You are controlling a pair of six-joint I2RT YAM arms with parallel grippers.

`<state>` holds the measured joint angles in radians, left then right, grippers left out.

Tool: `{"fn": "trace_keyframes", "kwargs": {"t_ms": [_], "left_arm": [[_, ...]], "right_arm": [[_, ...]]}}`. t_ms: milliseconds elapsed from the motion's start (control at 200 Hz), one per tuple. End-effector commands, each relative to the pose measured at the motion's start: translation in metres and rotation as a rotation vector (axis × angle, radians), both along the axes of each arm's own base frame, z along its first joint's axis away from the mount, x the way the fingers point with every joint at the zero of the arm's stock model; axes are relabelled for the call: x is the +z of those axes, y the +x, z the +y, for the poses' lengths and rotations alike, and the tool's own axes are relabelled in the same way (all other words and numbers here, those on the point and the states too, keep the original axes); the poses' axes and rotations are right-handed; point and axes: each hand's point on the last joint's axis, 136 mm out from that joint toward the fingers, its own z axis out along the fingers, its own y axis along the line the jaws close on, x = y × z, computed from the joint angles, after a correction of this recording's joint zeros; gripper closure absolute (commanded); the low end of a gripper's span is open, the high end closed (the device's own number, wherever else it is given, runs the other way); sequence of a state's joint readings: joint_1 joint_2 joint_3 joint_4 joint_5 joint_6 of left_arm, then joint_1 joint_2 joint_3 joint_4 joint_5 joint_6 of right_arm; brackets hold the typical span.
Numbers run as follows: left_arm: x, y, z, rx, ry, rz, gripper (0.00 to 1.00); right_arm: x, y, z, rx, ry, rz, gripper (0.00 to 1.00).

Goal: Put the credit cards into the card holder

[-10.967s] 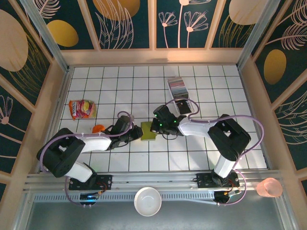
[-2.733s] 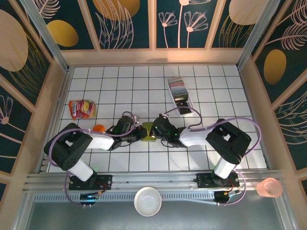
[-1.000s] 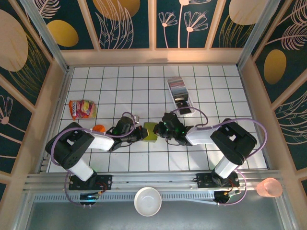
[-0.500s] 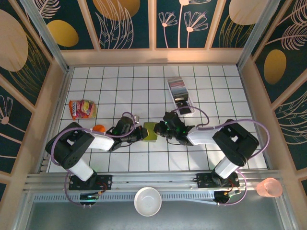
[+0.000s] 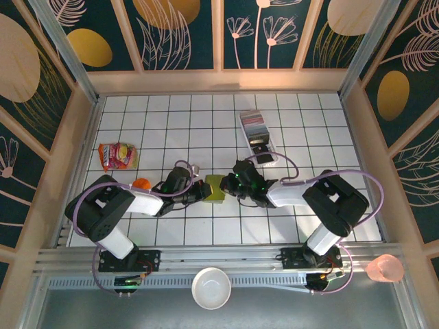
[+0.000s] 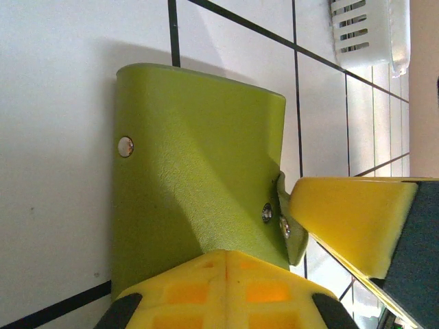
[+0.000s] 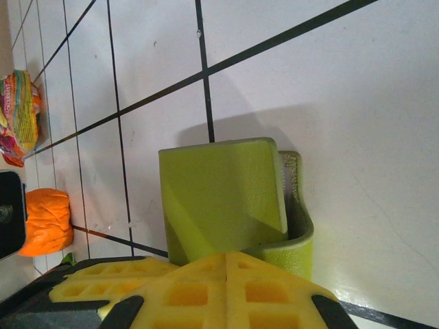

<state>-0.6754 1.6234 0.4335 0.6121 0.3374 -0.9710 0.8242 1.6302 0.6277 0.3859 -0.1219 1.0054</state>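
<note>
The olive-green card holder (image 5: 215, 189) lies on the white tiles between my two grippers. My left gripper (image 5: 204, 191) is shut, its tips pressed against the holder's left edge (image 6: 199, 157). From the other side my right gripper (image 5: 231, 185) is shut too, tips against the holder (image 7: 219, 199), and one of its yellow fingers (image 6: 350, 219) sits at the snap tab (image 6: 293, 236). The flap stands partly lifted. The credit cards (image 5: 253, 124) stand as a striped row in the far end of a white tray (image 5: 265, 152), apart from both grippers.
A red-and-yellow snack packet (image 5: 116, 155) lies at the left, and an orange lump (image 5: 141, 184) sits beside my left arm. A white bowl (image 5: 210, 288) and a pink cup (image 5: 385, 267) stand off the tiles at the near edge.
Both grippers stay shut at the holder. The right arm's elbow has shifted slightly; the holder has barely moved.
</note>
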Motion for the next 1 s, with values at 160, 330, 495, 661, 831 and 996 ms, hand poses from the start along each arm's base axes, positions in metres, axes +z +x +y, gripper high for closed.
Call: {"fn": "trace_keyframes", "kwargs": {"t_ms": [160,330,495,661,831,996], "left_arm": [[-0.049,-0.025,0.028,0.025,0.150,0.138,1.00],[-0.049,-0.025,0.027,0.023,0.149,0.138,1.00],[-0.050,-0.026,0.028,0.023,0.147,0.141,1.00],[-0.050,-0.025,0.027,0.024,0.145,0.139,1.00],[-0.049,-0.025,0.027,0.024,0.143,0.139,1.00],[-0.050,-0.026,0.027,0.022,0.143,0.141,1.00]], "right_arm": [[0.010,0.021,0.005,-0.046,0.025,-0.048,1.00],[0.007,0.021,-0.002,-0.062,-0.010,-0.053,1.00],[0.005,0.022,-0.009,-0.082,-0.031,-0.062,1.00],[0.006,0.025,-0.004,-0.087,-0.001,-0.066,1.00],[0.007,0.029,-0.001,-0.093,0.006,-0.077,1.00],[0.005,0.031,0.000,-0.094,-0.003,-0.075,1.00]]}}
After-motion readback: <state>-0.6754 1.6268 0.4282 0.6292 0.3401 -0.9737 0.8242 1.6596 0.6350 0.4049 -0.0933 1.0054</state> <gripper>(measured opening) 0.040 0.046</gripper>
